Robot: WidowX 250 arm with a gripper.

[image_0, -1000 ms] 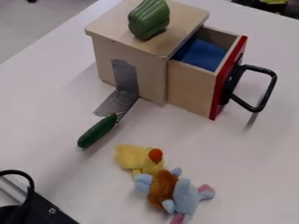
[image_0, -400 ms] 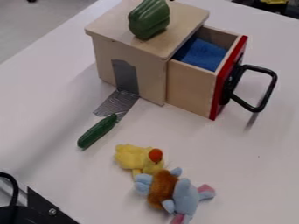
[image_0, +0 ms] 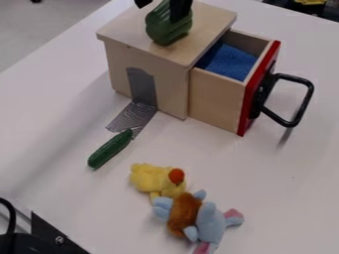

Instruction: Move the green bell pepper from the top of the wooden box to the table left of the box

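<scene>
A green toy pepper point(image_0: 164, 31) is seen on the flat top of a wooden box point(image_0: 172, 89), with the black gripper point(image_0: 159, 14) placed right above it at the upper edge of the view. The two fingers are held wide apart: one is seen off to the pepper's upper left, the other in front of its upper right part, and whether the pepper is touched cannot be told. For sound handling, the pepper should be well centred between the fingers before any closing — its ribbed, rounded sides could roll or slip if only one side were pressed. An even, gentle squeeze on the thicker part would be best, and the box top should not be scraped. Beside the box, a drawer point(image_0: 215, 99) is left open, with blue cloth point(image_0: 228, 62) inside; its red front point(image_0: 255, 94) and black handle point(image_0: 308, 99) should be kept clear of the arm. On the table point(image_0: 278, 188), a toy cucumber point(image_0: 110, 149) is laid by a strip of silver tape point(image_0: 134, 116), and a yellow plush duck point(image_0: 151, 177) is grouped with a brown and light-blue plush toy point(image_0: 212, 223). No brand, label or writing can be made out — the surfaces appear plain.
</scene>
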